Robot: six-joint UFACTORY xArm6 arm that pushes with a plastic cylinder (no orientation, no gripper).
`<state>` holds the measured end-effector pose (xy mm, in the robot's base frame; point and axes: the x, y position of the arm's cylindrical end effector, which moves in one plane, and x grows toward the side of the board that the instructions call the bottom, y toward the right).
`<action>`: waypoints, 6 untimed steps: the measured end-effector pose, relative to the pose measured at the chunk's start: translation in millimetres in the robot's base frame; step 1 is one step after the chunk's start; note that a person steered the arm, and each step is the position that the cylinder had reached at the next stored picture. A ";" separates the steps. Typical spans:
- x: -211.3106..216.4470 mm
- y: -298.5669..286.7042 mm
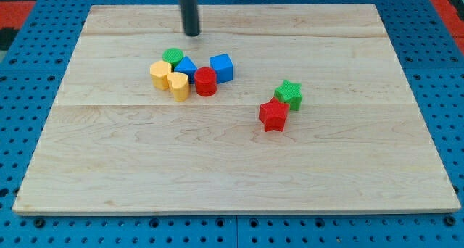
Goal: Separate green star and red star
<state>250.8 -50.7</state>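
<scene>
The green star (pixel 289 94) sits right of the board's middle. The red star (pixel 273 114) lies just below and left of it, touching it. My tip (pixel 192 34) is near the view's top, well up and left of both stars, just above a cluster of blocks.
A cluster lies left of centre: a green round block (pixel 172 56), a blue block (pixel 186 66), a blue cube (pixel 222 67), a red cylinder (pixel 206 81), a yellow block (pixel 160 73) and a yellow heart-like block (pixel 178 85). All rest on the wooden board (pixel 232 168).
</scene>
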 end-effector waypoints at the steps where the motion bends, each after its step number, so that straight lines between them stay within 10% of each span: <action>1: -16.6 88.9; 3: 94.6 201.7; 6: 232.5 180.4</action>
